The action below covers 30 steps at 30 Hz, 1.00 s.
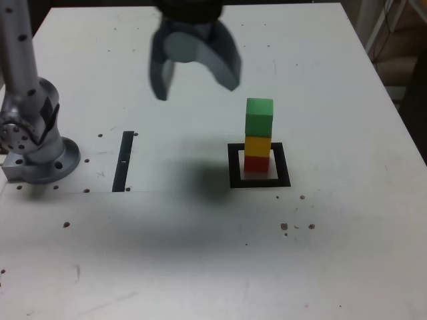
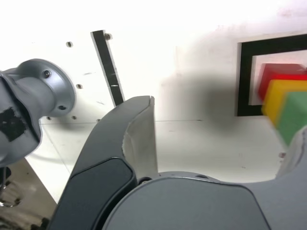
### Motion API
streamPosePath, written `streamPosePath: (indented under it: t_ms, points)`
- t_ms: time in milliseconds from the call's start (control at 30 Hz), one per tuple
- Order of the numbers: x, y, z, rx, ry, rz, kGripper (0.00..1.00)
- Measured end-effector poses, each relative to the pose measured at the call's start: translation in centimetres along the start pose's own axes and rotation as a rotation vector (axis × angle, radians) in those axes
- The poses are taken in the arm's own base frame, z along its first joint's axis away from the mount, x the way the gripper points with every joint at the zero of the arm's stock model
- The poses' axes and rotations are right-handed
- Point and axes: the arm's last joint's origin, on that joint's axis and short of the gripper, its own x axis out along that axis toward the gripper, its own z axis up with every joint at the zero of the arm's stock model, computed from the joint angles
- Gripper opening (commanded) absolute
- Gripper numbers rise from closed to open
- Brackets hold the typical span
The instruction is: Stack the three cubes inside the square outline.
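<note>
Toward the right edge of the white bench [image 1: 347, 220], as the exterior view shows it, you have the three small solid-coloured cubes stacked in one upright column: the red cube [image 1: 256, 163] at the bottom, the yellow cube [image 1: 257, 145] on it, the green cube [image 1: 259, 117] on top. The red cube sits inside the flat square outline [image 1: 233, 167] with its thick black border and pale cream centre; the border shows on all sides around the stack.

Your dark grey two-fingered gripper [image 1: 195, 85] hangs above the bench, nearer the far edge, to the exterior view's left of the stack and clear of it. Its jaws are spread wide and nothing is between them; the green cube is released.

A thin black straight strip [image 1: 123, 161] lies flat on the bench between the arm's silver round base [image 1: 40, 157] near the left edge and the outline. Small dark specks dot the bench near the front.

The wrist view shows the same stack [image 2: 283, 103] beyond one gripper finger [image 2: 136, 139].
</note>
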Motion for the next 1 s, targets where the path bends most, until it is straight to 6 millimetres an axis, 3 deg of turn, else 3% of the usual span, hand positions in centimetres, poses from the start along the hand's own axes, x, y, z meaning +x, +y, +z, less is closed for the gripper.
streamPosePath:
  t_ms: [233, 467, 733, 1000]
  points:
    - [3.3, -0.2, -3.9, -0.04, 0.029, 0.013, 0.99]
    - [7.7, -0.3, -6.6, -0.075, 0.062, -0.003, 0.99]
    - [11.7, -0.6, -8.3, -0.101, 0.077, -0.016, 0.99]
    - [13.0, -0.8, -8.6, -0.106, 0.063, -0.032, 0.99]
